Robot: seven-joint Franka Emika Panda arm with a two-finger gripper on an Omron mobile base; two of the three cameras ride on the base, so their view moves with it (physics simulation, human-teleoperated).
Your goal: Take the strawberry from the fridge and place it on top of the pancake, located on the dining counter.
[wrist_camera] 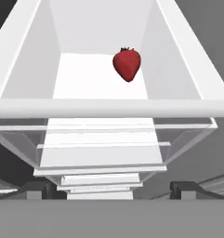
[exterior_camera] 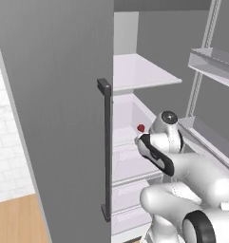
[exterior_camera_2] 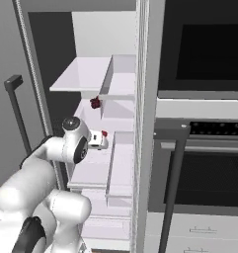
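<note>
The fridge (exterior_camera: 54, 118) stands open and my arm reaches in among its white shelves. The strawberry (wrist_camera: 127, 64), small and bright red, lies toward the back of a white bin (wrist_camera: 20, 60), close to the wall on the right of the hand view. From the base it shows just beyond my hand, as the strawberry (exterior_camera: 140, 128) and the strawberry (exterior_camera_2: 104, 133). My gripper (wrist_camera: 111, 188) is open and holds nothing. It points into the bin, short of the fruit, with the bin's front rim between them. The pancake and the dining counter are out of view.
The grey left door with its dark bar handle (exterior_camera: 106, 152) stands close on my left. Door racks (exterior_camera: 213, 64) jut out on my right. A small dark red object (exterior_camera_2: 95, 103) shows below the top shelf's front edge. A black built-in oven (exterior_camera_2: 204, 173) is right of the fridge.
</note>
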